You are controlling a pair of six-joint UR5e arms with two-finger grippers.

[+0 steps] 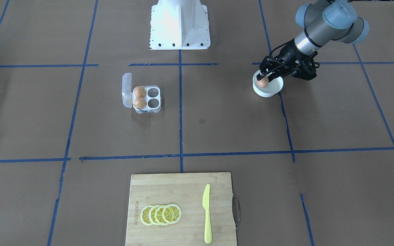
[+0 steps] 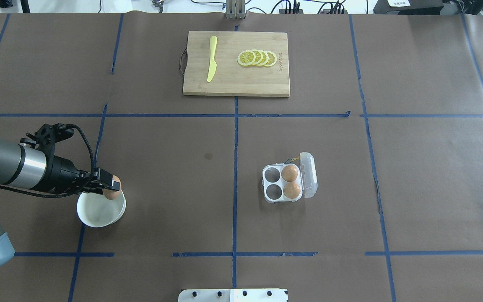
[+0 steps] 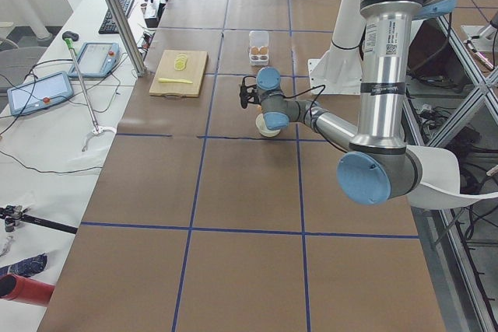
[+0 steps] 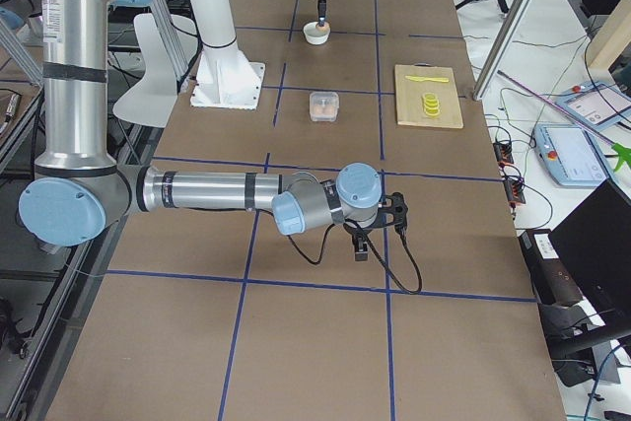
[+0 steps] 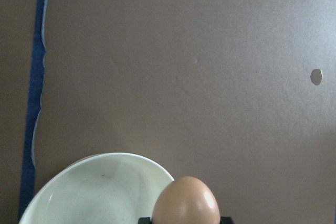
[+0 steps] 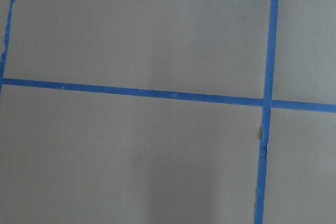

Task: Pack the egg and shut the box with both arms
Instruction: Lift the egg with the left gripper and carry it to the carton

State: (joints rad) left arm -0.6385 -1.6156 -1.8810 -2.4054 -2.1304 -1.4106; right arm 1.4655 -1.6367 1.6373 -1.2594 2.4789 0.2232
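My left gripper is shut on an orange-brown egg and holds it just over the far rim of a white bowl. The overhead view shows the gripper, the egg and the bowl. The left wrist view shows the egg beside the bowl's rim. The clear box stands open at mid-table with its lid folded back, two eggs in it and two cups empty. My right gripper shows only in the exterior right view; it is open.
A wooden cutting board lies at the far side of the table with a yellow knife and several lemon slices on it. The white robot base stands at the near edge. Blue tape lines cross the brown table.
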